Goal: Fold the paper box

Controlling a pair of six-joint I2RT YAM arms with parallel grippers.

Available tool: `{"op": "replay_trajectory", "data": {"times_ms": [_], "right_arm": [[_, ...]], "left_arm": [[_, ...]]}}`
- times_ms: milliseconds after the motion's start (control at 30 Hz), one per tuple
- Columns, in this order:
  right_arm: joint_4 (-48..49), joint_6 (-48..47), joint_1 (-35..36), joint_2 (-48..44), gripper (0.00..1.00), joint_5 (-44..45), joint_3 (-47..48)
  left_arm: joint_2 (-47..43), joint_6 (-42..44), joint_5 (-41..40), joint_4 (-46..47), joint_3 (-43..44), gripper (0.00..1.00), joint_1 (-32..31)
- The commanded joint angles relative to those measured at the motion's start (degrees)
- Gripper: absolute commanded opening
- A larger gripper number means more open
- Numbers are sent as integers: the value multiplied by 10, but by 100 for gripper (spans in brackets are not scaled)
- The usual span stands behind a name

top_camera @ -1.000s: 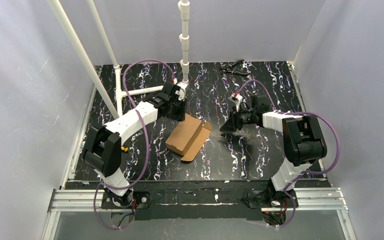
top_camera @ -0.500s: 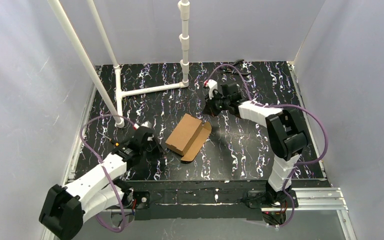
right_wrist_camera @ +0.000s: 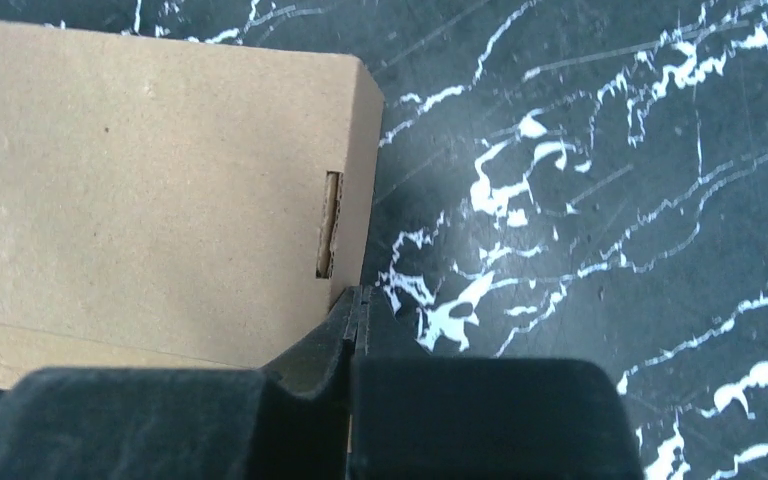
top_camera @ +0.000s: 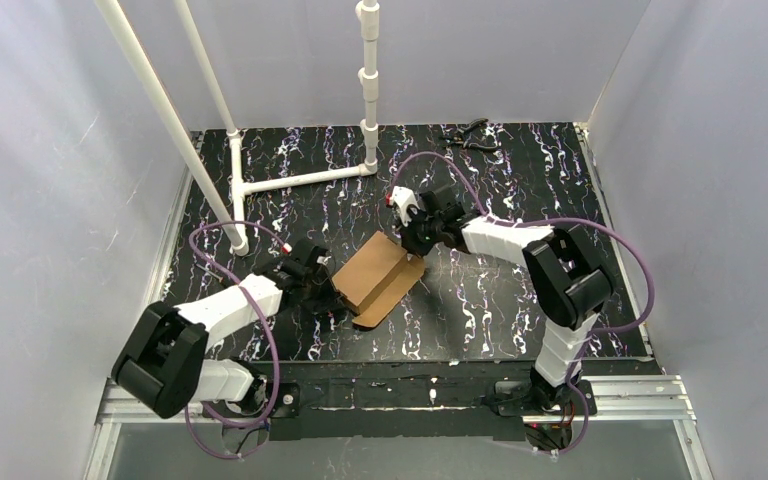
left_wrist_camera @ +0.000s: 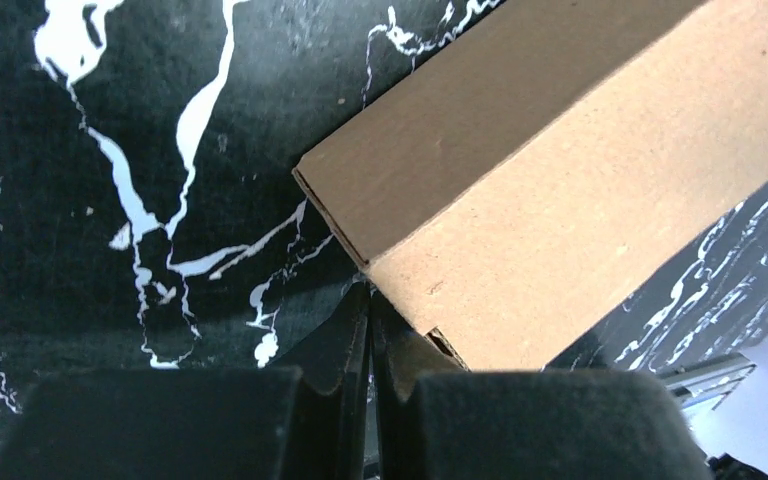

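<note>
Left gripper (left_wrist_camera: pixel 368 322) jaws: pressed together, nothing between them, tips at a low corner of the paper box (left_wrist_camera: pixel 560 180).
Right gripper (right_wrist_camera: pixel 357 312) jaws: likewise together and empty, tips against a corner edge beside a slot (right_wrist_camera: pixel 330 225).
Location of paper box: on the table (top_camera: pixel 520 300), nearer the arm bases than the white pipe frame (top_camera: pixel 300 180), off that frame's right end (one gripper at each side).
Done, by judgement: body creased into a shallow rectangular shell.
Outstanding: long flap with rounded tab lying open; tucking and closing not yet done.
Stage: early to middle.
</note>
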Motion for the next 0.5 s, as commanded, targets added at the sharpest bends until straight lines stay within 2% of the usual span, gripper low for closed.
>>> {"op": "replay_trajectory", "data": {"times_ms": [0, 200, 367, 467], "right_arm": [[-19, -12, 11, -52, 1, 1, -28], [-14, -7, 23, -109, 1, -1, -82], [-11, -6, 8, -156, 2, 44, -99], [-11, -4, -26, -178, 13, 46, -103]], "left_arm": [[25, 43, -27, -20, 43, 0, 3], [35, 81, -34, -45, 58, 1, 3], [45, 105, -23, -55, 70, 1, 3], [41, 114, -34, -78, 77, 7, 3]]}}
